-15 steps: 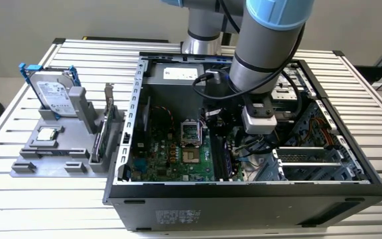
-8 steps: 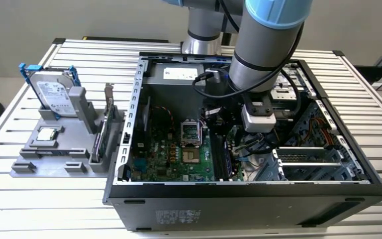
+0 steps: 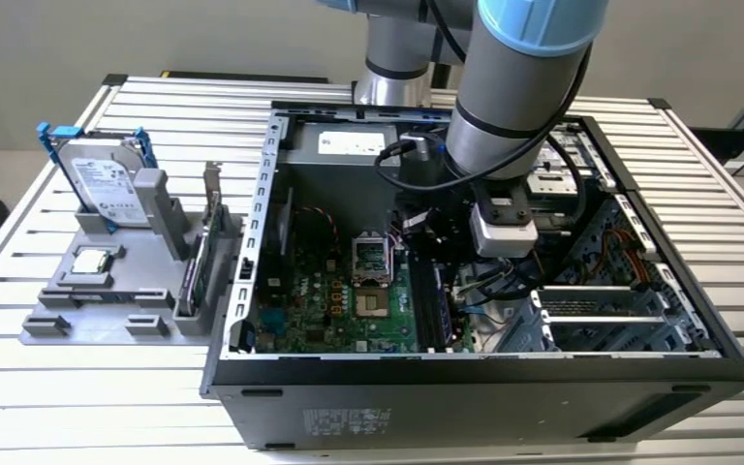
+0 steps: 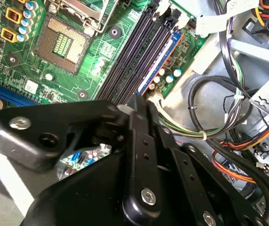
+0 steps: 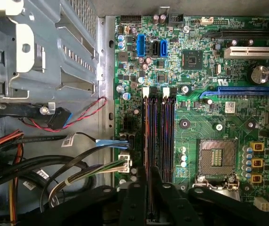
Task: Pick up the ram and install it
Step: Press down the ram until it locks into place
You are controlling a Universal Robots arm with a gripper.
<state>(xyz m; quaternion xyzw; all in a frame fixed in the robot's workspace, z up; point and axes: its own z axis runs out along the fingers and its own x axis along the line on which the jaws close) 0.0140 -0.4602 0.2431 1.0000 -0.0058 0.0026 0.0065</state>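
We judge the gripper [image 5: 149,188] to be pinched narrow on the ram [image 5: 149,205], a thin board held edge-on over the far end of the memory slots [image 5: 158,136]; whether it is seated we cannot tell. It should be light, stiff and brittle, with bare contacts, so the short ends or top edge are the places to grip. In the exterior view the slots sit at 3 o'clock of the processor socket [image 3: 372,310], inside the case [image 3: 259,242]. Room is tight, with cables [image 5: 77,160] crowding close beside the slots. The slatted table [image 3: 75,387] carries a grey fixture [image 3: 101,320] at 9 o'clock of the case.
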